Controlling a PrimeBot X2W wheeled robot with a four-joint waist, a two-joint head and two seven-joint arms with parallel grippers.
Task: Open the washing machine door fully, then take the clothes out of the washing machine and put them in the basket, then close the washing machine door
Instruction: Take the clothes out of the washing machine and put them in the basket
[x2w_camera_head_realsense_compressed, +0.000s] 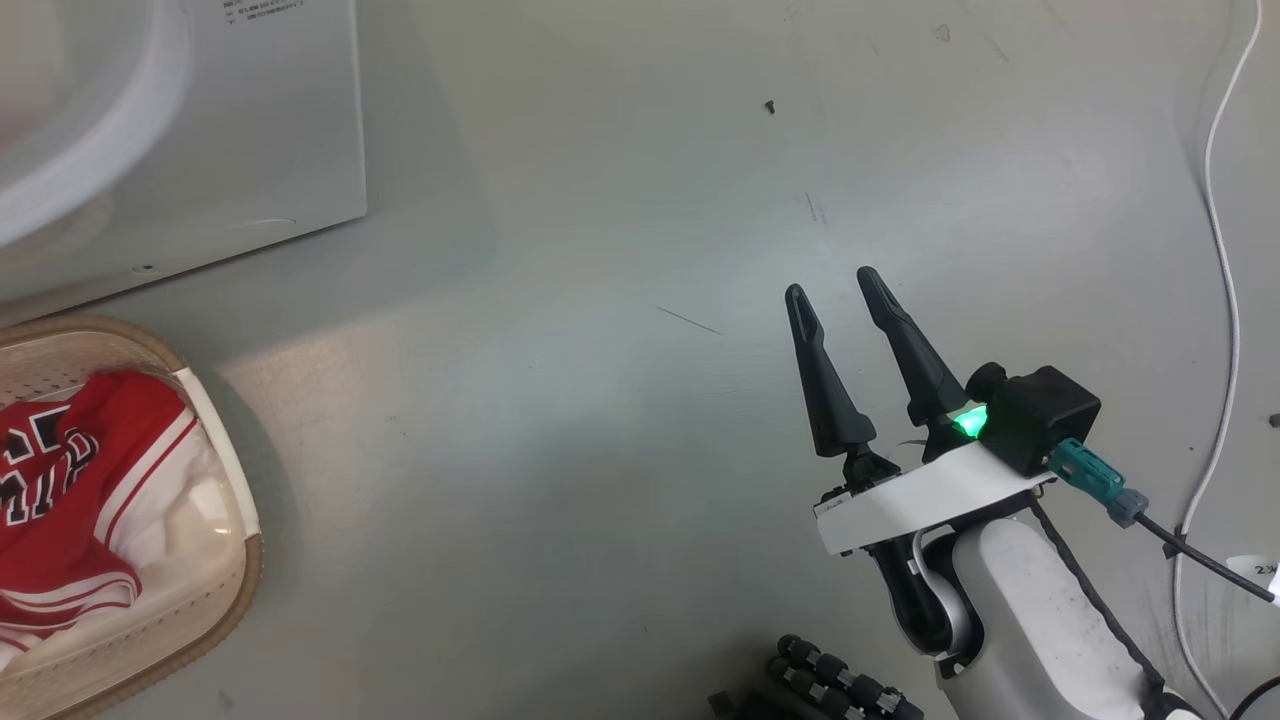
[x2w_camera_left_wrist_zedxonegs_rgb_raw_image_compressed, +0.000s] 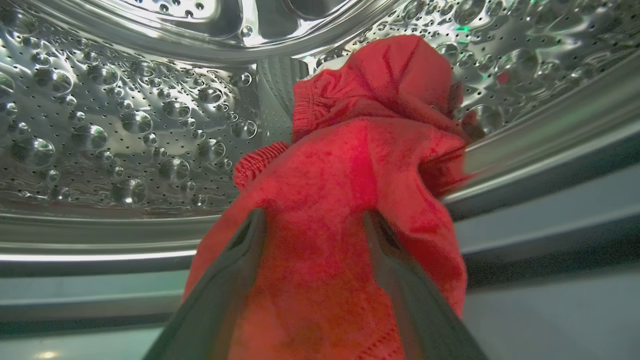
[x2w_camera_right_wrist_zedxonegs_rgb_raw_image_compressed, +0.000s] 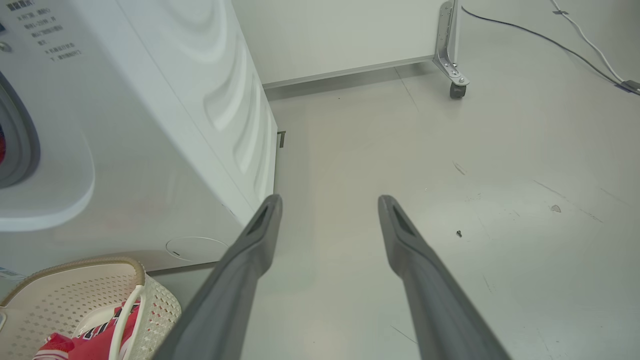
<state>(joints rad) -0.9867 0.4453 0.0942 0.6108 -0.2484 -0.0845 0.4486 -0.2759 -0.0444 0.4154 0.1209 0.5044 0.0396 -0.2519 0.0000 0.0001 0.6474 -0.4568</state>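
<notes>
Left hand (x2w_camera_left_wrist_zedxonegs_rgb_raw_image_compressed: 315, 215), spread wide, straddles the crumpled red cloth (x2w_camera_left_wrist_zedxonegs_rgb_raw_image_compressed: 370, 150) inside the perforated steel drum (x2w_camera_left_wrist_zedxonegs_rgb_raw_image_compressed: 125, 140). A shallow pinch could slip, or the cloth could snag on the drum's lip. Right hand (x2w_camera_head_realsense_compressed: 831, 281) hangs released above the floor (x2w_camera_head_realsense_compressed: 600, 400).

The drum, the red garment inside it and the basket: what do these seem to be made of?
Drum: polished stainless steel by the look, mirror-bright, embossed with bumps and small holes.
Red garment: soft matt fabric with a gathered elastic band; the fibre cannot be told.
Basket: probably moulded plastic, cream, with perforated walls and a brown woven-look rim.
</notes>
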